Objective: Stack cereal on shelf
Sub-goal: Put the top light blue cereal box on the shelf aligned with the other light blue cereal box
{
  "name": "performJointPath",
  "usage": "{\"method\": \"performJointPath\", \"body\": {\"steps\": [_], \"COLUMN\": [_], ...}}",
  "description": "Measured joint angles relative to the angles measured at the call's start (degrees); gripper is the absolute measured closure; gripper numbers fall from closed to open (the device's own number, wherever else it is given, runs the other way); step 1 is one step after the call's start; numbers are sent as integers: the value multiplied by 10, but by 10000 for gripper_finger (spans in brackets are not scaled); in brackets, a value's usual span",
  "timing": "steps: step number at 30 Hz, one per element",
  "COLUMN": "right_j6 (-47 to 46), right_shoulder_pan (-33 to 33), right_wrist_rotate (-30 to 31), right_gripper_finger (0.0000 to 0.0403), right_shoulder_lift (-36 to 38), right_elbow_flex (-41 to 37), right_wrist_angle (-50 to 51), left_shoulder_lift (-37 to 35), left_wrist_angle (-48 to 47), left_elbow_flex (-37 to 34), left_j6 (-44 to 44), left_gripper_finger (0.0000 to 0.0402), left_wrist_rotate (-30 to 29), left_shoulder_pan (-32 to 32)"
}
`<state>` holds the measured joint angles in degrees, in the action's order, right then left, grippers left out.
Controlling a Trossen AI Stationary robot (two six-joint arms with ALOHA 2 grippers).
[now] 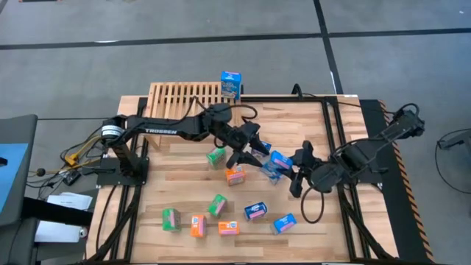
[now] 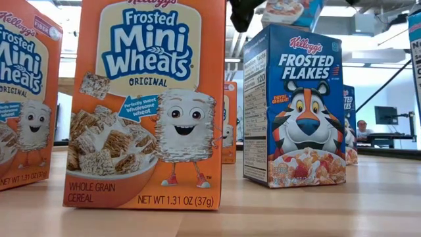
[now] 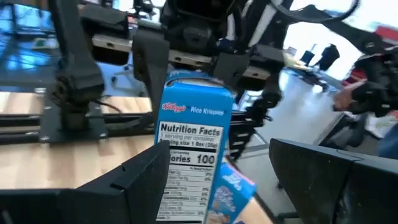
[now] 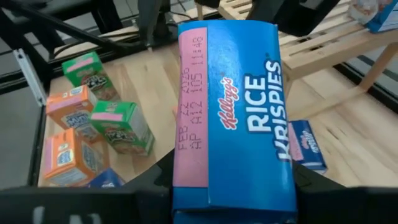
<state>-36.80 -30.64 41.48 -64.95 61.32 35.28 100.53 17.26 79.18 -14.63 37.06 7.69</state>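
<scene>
My right gripper (image 1: 293, 168) is shut on a blue Rice Krispies cereal box (image 4: 233, 118), held up over the table's middle. My left gripper (image 1: 254, 147) faces it from the left, open. Its fingers (image 3: 124, 186) stand on either side of the box (image 3: 193, 149) with gaps and do not touch it. A second blue box (image 4: 308, 146) stands upright on the table beyond the held one. The slatted wooden shelf (image 1: 184, 99) stands at the far edge. One blue box (image 1: 230, 85) stands upright at its right end. My right gripper pinches the Rice Krispies box at one end (image 4: 236, 196), between its two fingers. The fingers come from the table's right, slanting down, and stand at the box's upper end (image 3: 199, 84). The box hangs roughly upright, and in the low view it shows high above the tabletop (image 2: 289, 10).
Loose cereal boxes dot the table: green (image 1: 215, 156) and orange (image 1: 235, 175) ones near the middle, and several more along the near side (image 1: 221, 221). Close to the low camera stand an orange Mini Wheats box (image 2: 145, 105) and a Frosted Flakes box (image 2: 296, 105).
</scene>
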Motion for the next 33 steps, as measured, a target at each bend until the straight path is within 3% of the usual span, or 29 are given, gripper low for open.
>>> {"method": "performJointPath", "body": {"steps": [33], "right_j6": [-10], "right_shoulder_pan": [26], "right_wrist_rotate": [-21], "right_gripper_finger": [237], "right_shoulder_lift": [0], "right_elbow_flex": [-1], "right_wrist_angle": [-12], "left_shoulder_lift": [-1], "left_wrist_angle": [-37], "left_elbow_flex": [0], "left_j6": [65], "left_gripper_finger": [137], "left_wrist_rotate": [-57], "left_shoulder_pan": [9]}}
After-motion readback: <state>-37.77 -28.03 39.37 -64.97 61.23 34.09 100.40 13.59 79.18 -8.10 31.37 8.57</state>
